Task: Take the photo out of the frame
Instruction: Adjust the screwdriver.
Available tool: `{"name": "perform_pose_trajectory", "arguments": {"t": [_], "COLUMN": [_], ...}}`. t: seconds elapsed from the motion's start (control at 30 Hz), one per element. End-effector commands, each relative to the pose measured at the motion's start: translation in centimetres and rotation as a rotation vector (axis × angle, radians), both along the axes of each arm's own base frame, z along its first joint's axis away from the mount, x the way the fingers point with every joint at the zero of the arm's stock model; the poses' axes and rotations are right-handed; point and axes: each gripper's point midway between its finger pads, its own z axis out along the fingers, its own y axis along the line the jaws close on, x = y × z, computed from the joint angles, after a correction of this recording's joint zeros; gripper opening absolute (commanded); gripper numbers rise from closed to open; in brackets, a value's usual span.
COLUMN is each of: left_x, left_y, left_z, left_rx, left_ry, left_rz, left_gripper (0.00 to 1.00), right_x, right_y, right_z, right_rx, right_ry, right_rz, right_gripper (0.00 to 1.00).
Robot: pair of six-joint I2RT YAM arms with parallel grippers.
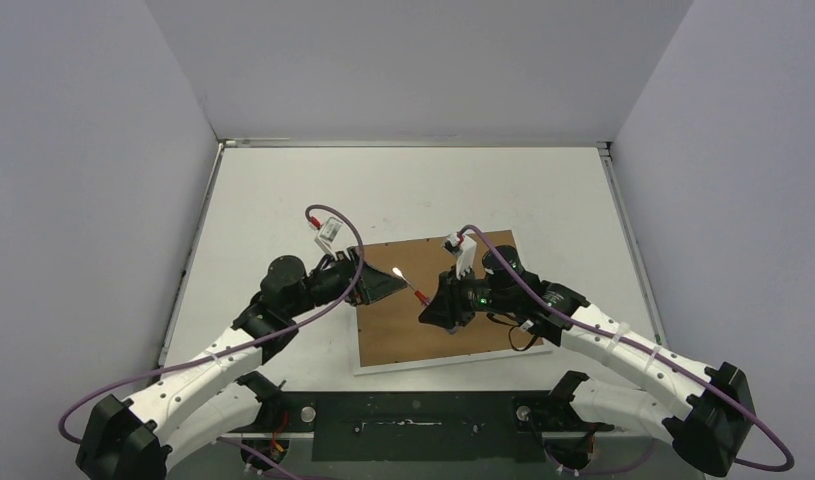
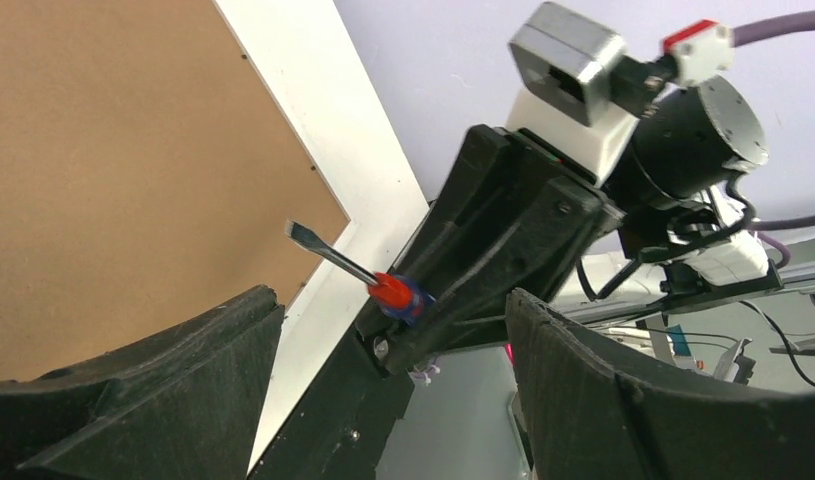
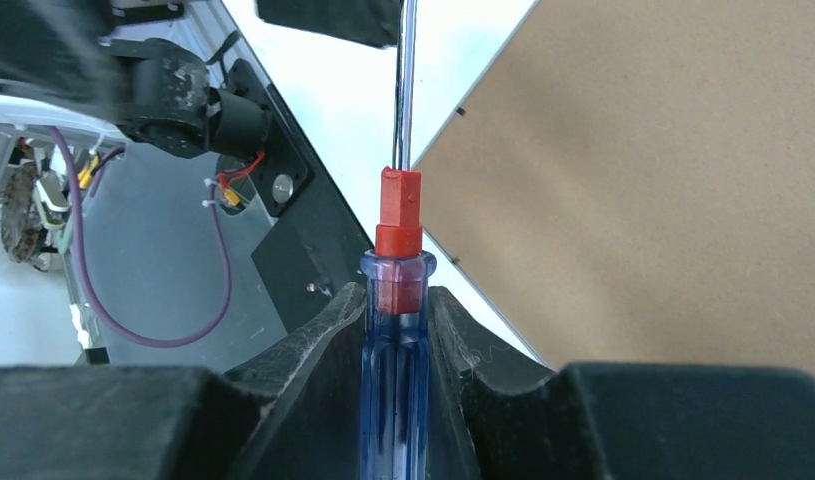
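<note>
The frame (image 1: 413, 335) lies back-up on the white desk (image 1: 403, 190), near my arms' bases, with its brown board showing. My right fingers (image 3: 313, 350) are clamped on a red-and-blue screwdriver (image 3: 397, 250), its blade over the board. My left fingers (image 2: 153, 390) stand wide apart, empty, over the frame's left edge.

A small flat-tipped screwdriver (image 1: 408, 283) (image 2: 348, 263) (image 3: 397, 300), with a clear blue plastic handle, red collar and thin steel shaft, sits raised off the white tabletop (image 1: 403, 190), blade pointing left and away, between pale grey walls (image 1: 413, 60).
</note>
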Motion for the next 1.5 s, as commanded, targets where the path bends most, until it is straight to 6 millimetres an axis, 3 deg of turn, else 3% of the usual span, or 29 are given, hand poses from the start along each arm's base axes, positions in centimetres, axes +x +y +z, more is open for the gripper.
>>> {"name": "perform_pose_trajectory", "arguments": {"t": [0.0,0.13,0.4,0.47,0.53,0.57,0.63,0.7,0.8,0.87,1.0,1.2,1.33,1.47], "left_x": [0.6,1.0,1.0,0.7,0.5,0.4,0.4,0.7,1.1,1.4,1.5,1.3,1.0,1.1], "left_y": [-0.8,-1.6,-1.5,-1.7,-1.6,-1.5,-1.3,-0.9,0.0,0.8,2.2,2.4,2.9,3.2], "left_z": [0.5,1.0,1.9,1.8,1.8,2.0,2.2,2.6,3.8,4.8,6.7,8.1,7.8,7.7], "left_rx": [-0.084,-0.147,-0.235,-0.237,-0.249,-0.26,-0.276,-0.295,-0.341,-0.389,-0.486,-0.567,-0.605,-0.589], "left_ry": [-0.004,-0.02,-0.031,-0.025,-0.022,-0.026,-0.033,-0.051,-0.11,-0.155,-0.23,-0.271,-0.247,-0.246], "left_rz": [0.0,0.001,0.023,0.013,0.009,0.011,0.028,0.054,0.12,0.18,0.277,0.326,0.354,0.377], "left_gripper": [0.77,0.69,0.38,0.27,0.05,0.0,0.0,0.0,0.0,0.0,0.0,0.0,0.0,0.0], "right_x": [-0.2,-0.8,-0.4,-0.3,-0.3,0.0,0.5,0.8,1.9,2.7,3.6,3.4,2.8,3.2], "right_y": [2.3,3.1,3.6,3.8,3.8,3.9,3.8,3.6,2.8,2.2,0.9,1.2,1.7,2.3], "right_z": [4.2,4.2,3.1,2.9,2.7,2.9,2.9,3.0,4.1,5.2,7.7,10.6,12.4,12.7], "right_rx": [0.15,0.161,0.165,0.172,0.173,0.186,0.191,0.212,0.294,0.404,0.67,0.879,0.952,0.921], "right_ry": [-0.067,-0.065,-0.046,-0.044,-0.04,-0.051,-0.059,-0.061,-0.084,-0.067,-0.036,-0.058,-0.1,-0.121], "right_rz": [0.062,0.101,0.084,0.086,0.079,0.069,0.035,-0.004,-0.124,-0.232,-0.366,-0.362,-0.333,-0.331], "right_gripper": [0.0,0.0,0.0,0.0,0.0,0.0,0.13,0.19,0.67,0.86,0.99,0.97,0.86,0.71]}}
